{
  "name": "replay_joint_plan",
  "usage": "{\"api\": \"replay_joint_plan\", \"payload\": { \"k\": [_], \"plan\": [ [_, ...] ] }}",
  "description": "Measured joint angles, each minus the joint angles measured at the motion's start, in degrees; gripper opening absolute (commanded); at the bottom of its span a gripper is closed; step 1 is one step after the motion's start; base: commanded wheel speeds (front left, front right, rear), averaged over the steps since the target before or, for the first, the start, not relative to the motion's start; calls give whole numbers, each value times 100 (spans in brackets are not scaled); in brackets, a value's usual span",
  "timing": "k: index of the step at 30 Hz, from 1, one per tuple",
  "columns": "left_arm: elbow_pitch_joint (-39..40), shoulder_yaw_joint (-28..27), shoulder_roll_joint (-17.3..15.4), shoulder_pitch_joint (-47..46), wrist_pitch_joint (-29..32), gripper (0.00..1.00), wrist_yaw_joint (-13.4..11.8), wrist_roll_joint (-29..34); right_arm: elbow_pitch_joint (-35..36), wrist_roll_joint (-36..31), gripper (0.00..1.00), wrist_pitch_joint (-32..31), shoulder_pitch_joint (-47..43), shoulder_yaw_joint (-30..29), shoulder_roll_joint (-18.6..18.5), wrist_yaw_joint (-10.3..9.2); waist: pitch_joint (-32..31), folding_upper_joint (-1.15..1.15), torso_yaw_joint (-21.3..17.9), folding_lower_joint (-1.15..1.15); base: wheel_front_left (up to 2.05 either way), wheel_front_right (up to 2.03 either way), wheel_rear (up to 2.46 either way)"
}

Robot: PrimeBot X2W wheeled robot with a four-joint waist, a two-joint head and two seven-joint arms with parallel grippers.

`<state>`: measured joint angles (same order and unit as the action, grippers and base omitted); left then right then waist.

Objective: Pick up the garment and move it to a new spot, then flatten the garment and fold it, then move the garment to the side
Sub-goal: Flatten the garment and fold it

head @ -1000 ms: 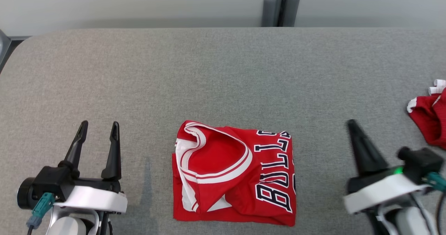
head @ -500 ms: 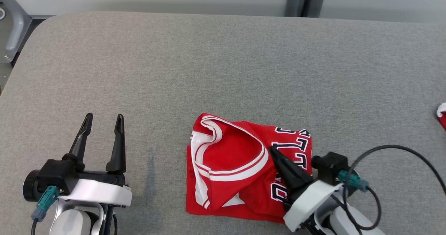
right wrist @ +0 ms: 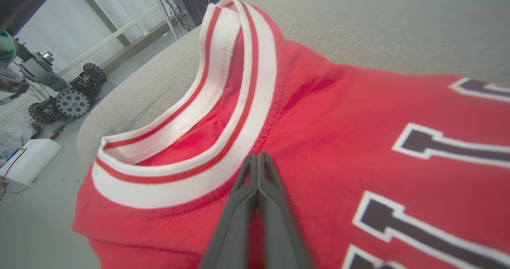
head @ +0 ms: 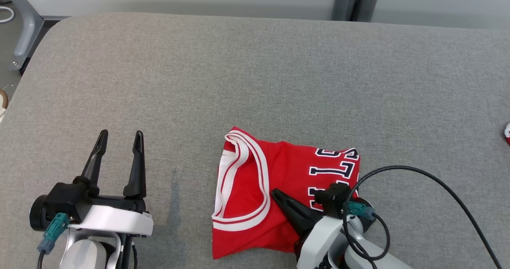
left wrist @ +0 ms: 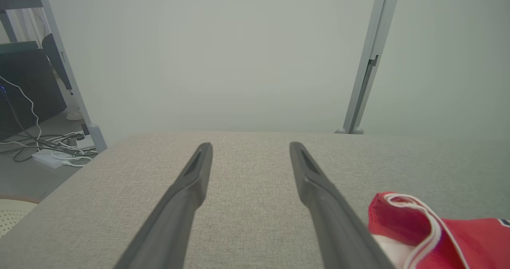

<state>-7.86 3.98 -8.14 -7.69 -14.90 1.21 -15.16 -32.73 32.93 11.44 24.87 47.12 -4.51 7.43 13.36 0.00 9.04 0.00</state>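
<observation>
The garment [head: 287, 169] is a red jersey with white-and-red trim and dark lettering, lying folded on the grey table [head: 255, 81] near the front edge. My right gripper [head: 275, 192] is shut, its fingers lying flat on the jersey and pointing left, tips just short of the white collar band. In the right wrist view the shut gripper [right wrist: 258, 155] rests on the red garment [right wrist: 338, 121] with nothing pinched between the fingers. My left gripper [head: 121, 133] stands open over bare table, well left of the jersey. From the left wrist, the open gripper [left wrist: 251, 145] has the garment [left wrist: 402, 217] at its lower right.
A scrap of another red cloth [head: 507, 133] shows at the table's right edge. A black cable [head: 438, 185] loops from my right wrist over the table. A grey post [head: 350, 2] stands behind the table, and a metal frame leg [head: 24, 26] stands off its left corner.
My right gripper swung in from the right and now lies on the jersey, and the raised collar opening has been pressed flatter. The camera shifted. The left gripper stayed put.
</observation>
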Motion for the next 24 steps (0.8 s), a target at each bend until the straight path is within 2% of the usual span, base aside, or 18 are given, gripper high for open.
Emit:
{"api": "replay_joint_plan", "payload": {
  "k": [4, 8, 11, 19, 20, 21, 22, 23, 24],
  "plan": [
    [-1, -21, 21, 0, -1, 100, 23, 13, -131, 99, 0, 132, 192, 199, 49, 0, 8, 0, -43, 0, 0, 0, 0],
    [-5, -46, 25, 1, -1, 100, 30, 53, -59, 135, 0, 269, 321, 67, 51, 0, -25, 0, -115, 0, 0, 0, 0],
    [-3, -73, 19, 13, -1, 100, 29, 88, 141, 85, 0, 324, 324, -354, -62, 0, -78, 0, -184, 0, 0, 0, 0],
    [15, -99, 22, 123, -2, 100, -3, 135, 812, -387, 0, 355, -191, -2063, -460, 0, -283, 0, -369, 0, 0, 0, 0],
    [22, -101, 23, 158, -1, 100, -4, 148, 901, -457, 8, 355, -283, -2310, -488, 0, -312, 0, -393, 0, 0, 0, 0],
    [29, -102, 20, 172, -1, 100, -5, 149, 1028, -517, 38, 356, -384, -2559, -508, -1, -338, 0, -421, 0, 0, 0, 0],
    [48, -100, 18, 172, -2, 100, -9, 157, 1167, -593, 75, 355, -491, -2769, -511, 0, -363, 0, -446, 0, 0, 0, 0],
    [67, -103, 12, 173, -2, 100, -10, 157, 1291, -695, 100, 355, -591, -3012, -512, 0, -390, 0, -470, 0, 0, 0, 0],
    [80, -107, 4, 186, -1, 100, -11, 158, 1427, -789, 100, 355, -687, -3214, -508, 0, -415, 0, -495, 0, 0, 0, 0]
  ]
}}
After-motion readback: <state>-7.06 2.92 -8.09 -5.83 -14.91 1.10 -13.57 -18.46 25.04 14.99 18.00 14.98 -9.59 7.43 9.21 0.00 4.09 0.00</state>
